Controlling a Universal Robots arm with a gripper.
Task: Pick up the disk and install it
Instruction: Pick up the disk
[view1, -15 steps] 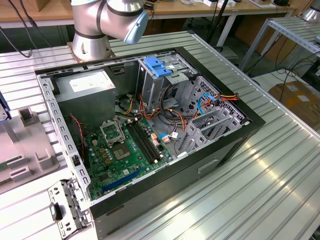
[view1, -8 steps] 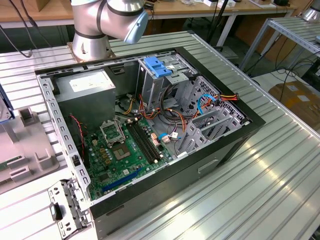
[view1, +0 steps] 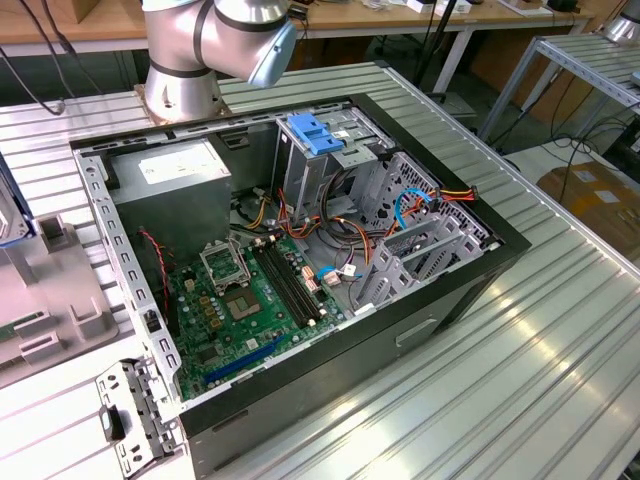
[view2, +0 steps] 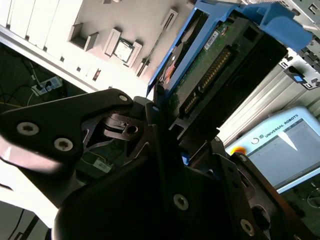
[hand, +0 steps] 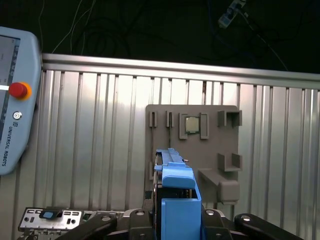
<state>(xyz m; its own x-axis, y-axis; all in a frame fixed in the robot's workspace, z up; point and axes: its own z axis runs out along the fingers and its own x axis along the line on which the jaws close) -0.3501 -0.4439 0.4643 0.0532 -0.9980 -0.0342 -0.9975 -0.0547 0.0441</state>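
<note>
Ribbed aluminium tabletop (view1: 520, 330) across the near ground, evenly lit. Wooden benches (view1: 60, 25) on white legs along the far side. At the exterior view's right, a second slatted metal table (view1: 590, 60), with cables (view1: 575, 150) and brown cardboard (view1: 590, 195) on the floor below.

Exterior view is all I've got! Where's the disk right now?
Observer: In the second wrist view, the gripper is clamped on the disk.
Operator: Cool! What does it look like up close?
Observer: Its green circuit board faces that camera, inside a blue plastic frame.
Operator: What's behind it?
Observer: In the first wrist view, a grey holder tray with a square chip in it lies on the ribbed table.
</note>
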